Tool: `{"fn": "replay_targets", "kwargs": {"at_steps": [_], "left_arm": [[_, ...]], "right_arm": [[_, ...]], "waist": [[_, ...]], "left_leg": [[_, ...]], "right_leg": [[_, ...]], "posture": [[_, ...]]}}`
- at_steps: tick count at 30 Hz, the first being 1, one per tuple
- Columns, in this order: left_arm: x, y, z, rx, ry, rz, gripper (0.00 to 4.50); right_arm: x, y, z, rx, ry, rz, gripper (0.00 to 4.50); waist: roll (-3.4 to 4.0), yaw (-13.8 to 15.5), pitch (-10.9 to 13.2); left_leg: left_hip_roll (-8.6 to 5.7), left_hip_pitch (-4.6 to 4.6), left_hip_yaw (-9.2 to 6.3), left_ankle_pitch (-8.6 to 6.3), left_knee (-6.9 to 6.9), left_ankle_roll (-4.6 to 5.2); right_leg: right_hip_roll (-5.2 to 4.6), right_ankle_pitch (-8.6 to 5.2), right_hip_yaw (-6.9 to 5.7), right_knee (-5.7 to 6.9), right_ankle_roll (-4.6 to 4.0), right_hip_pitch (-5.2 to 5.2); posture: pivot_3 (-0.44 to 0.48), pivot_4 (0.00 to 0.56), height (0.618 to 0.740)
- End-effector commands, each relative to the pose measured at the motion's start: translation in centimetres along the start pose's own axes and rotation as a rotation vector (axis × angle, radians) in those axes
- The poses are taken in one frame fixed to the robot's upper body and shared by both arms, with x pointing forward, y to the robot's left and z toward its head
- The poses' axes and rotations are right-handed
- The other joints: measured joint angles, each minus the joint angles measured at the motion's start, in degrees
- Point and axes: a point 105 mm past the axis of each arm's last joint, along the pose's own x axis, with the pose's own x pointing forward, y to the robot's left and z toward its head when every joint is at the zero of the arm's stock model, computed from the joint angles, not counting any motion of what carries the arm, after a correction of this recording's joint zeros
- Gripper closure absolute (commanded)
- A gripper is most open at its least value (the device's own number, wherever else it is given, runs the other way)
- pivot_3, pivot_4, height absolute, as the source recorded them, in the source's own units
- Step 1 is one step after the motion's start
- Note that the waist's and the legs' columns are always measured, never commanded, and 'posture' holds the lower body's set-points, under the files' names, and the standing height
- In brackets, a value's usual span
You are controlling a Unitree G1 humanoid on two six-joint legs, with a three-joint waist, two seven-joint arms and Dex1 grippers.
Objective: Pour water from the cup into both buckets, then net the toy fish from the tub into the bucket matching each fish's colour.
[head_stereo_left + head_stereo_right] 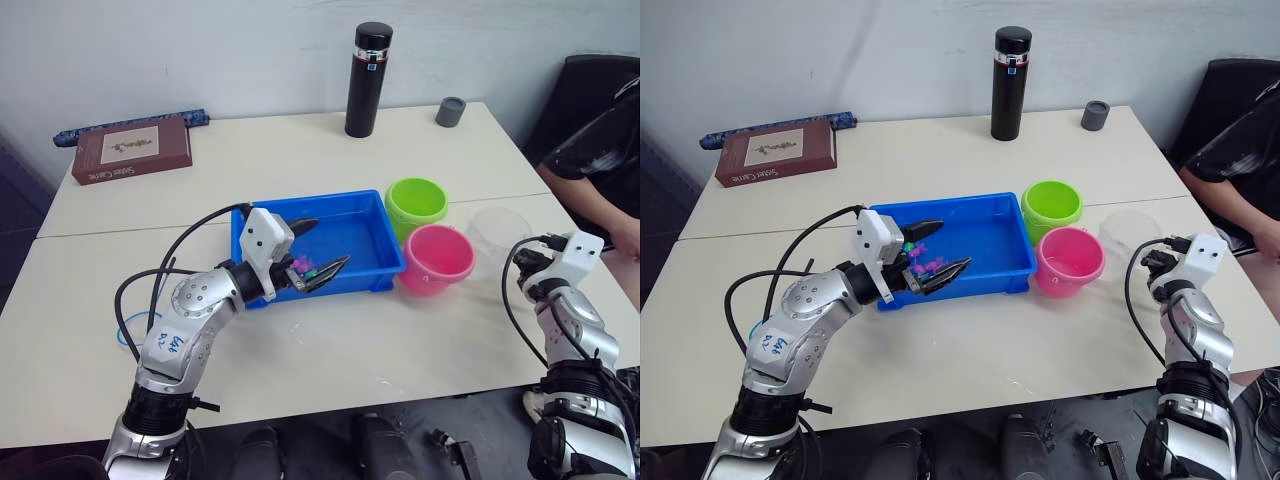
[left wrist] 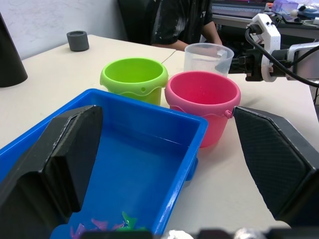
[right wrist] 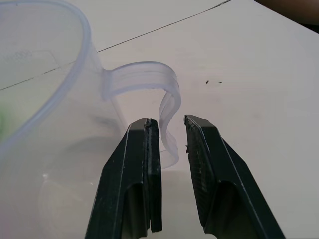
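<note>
The left gripper (image 1: 318,248) hangs over the near end of the blue tub (image 1: 360,235), with its two black fingers spread wide apart and nothing held between them. Right under those fingers, in the near corner of the tub, lie the tiny toy fish (image 1: 303,268), some pink and some green. The gripper may be waiting there because the fish come later in the job, and it holds no net yet. Just past the far side of the tub from this gripper stand the two buckets, the green bucket (image 1: 416,203) behind and the pink bucket (image 1: 437,257) in front, touching or nearly touching each other. They sit close to the tub, so fish would only need a short trip. Next comes the clear cup (image 1: 497,233), just beside the pink bucket and right in front of the right gripper (image 3: 172,130). This gripper has its fingers one on each side of the cup's thin handle (image 3: 169,119), with small gaps left, so it is not squeezing yet. It looks lined up to close on the handle, lift the cup and pour into the buckets nearby. The pouring does not look done.
</note>
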Motion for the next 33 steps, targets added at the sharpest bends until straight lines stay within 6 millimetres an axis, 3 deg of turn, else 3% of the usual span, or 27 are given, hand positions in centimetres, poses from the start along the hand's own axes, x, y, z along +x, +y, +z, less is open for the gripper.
{"fn": "replay_targets", "kwargs": {"at_steps": [1, 4, 7, 9, 22, 33], "left_arm": [[0.0, -0.3, 1.1, 0.03, -0.045, -0.008, 0.0], [0.1, -0.3, 1.1, 0.028, -0.045, -0.009, 0.0], [0.1, -0.3, 1.1, 0.028, -0.045, -0.01, 0.0], [0.1, -0.3, 1.0, 0.028, -0.044, -0.011, 0.0], [0.1, -0.3, 0.9, 0.024, -0.041, -0.015, 0.0], [0.0, -0.4, 0.8, 0.022, -0.038, -0.019, 0.0]], "right_arm": [[-0.2, -0.1, 0.9, -0.017, -0.029, 0.008, 3.48], [-0.4, 0.0, 0.8, -0.011, -0.026, 0.015, 3.48], [-0.5, 0.0, 0.8, -0.012, -0.027, 0.016, 2.74], [-0.5, 0.1, 0.9, -0.014, -0.028, 0.018, 1.8], [-1.7, 0.1, 1.6, -0.022, -0.042, 0.025, 1.8], [-5.8, 0.0, 1.3, -0.022, -0.017, 0.034, 1.8]], "waist": [[0.0, 0.0, 0.0], [0.0, 0.0, 0.0], [0.0, 0.0, 0.0], [0.0, 0.0, 0.0], [0.0, 0.1, 0.0], [0.0, 0.6, 0.0]], "left_leg": [[0.0, 0.0, 0.0, 0.0, 0.0, 0.0], [0.0, 0.0, 0.0, 0.0, 0.0, 0.0], [0.0, 0.0, 0.0, 0.0, -0.01, 0.0], [0.0, 0.0, 0.0, 0.0, 0.0, 0.0], [0.0, -0.01, -0.01, -0.01, -0.03, 0.01], [0.0, -0.01, -0.03, -0.03, -0.05, 0.05]], "right_leg": [[0.0, 0.0, 0.0, 0.0, 0.0, 0.0], [0.0, 0.0, 0.0, 0.0, 0.0, 0.0], [0.0, 0.0, 0.0, -0.01, 0.0, 0.0], [0.0, 0.0, 0.0, -0.01, 0.0, 0.0], [0.0, 0.0, 0.0, -0.03, 0.0, 0.0], [-0.01, 0.0, -0.01, -0.07, 0.0, 0.0]], "posture": [[0.0, 0.15, 0.74], [0.0, 0.15, 0.74], [0.0, 0.15, 0.74], [0.0, 0.15, 0.74], [0.0, 0.15, 0.74], [0.0, 0.15, 0.74]]}}
